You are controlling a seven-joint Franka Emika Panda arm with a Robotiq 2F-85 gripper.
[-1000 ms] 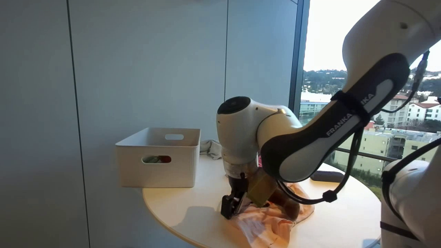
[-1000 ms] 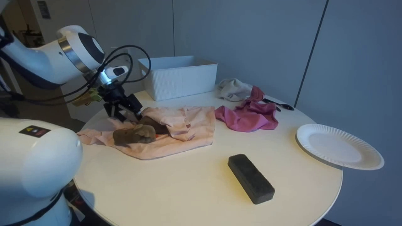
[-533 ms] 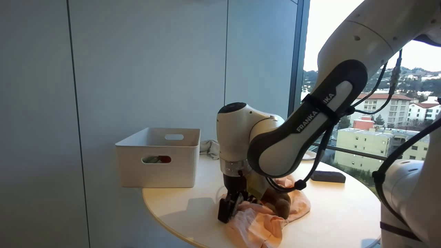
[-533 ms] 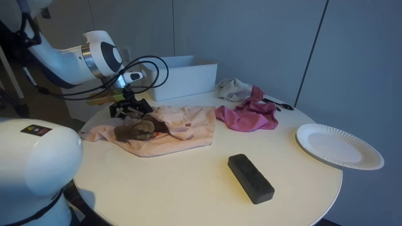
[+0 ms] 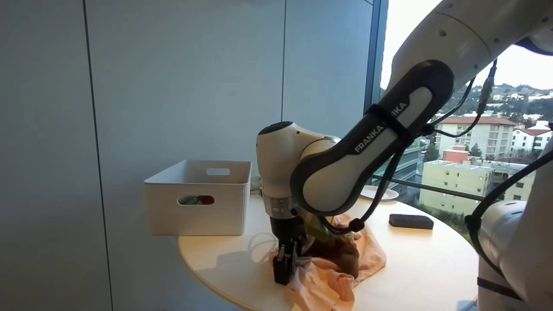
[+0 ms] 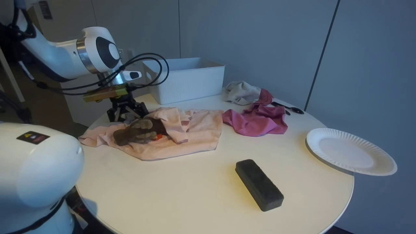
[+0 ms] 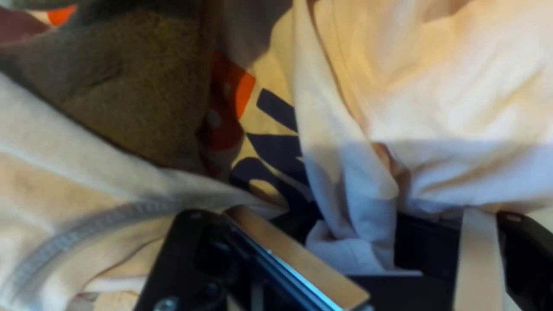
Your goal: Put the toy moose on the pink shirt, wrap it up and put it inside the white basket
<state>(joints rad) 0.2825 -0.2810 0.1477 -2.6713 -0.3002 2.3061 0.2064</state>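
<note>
Your toy moose (image 6: 123,136) is lying on the pink shirt (image 6: 204,138), some of the cloth folding over its body, and there's the change: compared with a second ago, moose and shirt are both sitting slightly nearer the white basket (image 5: 224,220). The basket itself is holding its spot.

Your gripper (image 6: 127,114) is standing straighter now than a second ago, down at the shirt's edge near the moose. You are closing its fingers (image 7: 479,259): in the wrist view shirt cloth is poking up between them, a gap showing next to it. That view is also handing you the shirt's dark lettering (image 7: 278,149) up close, while the exterior views are leaving it unreadable.

Farther out, in an exterior view, you are catching a green thing (image 5: 189,200) and a red thing (image 5: 207,199) through the basket's side, showing from that angle only. There too the white plate (image 5: 370,192) is peeking out past the arm (image 5: 328,190), unlike a second ago. The magenta cloth (image 6: 256,122) is showing in a single exterior view, touching the gray cloth (image 6: 242,93). The dark block (image 6: 260,185) is staying put in both exterior views.
</note>
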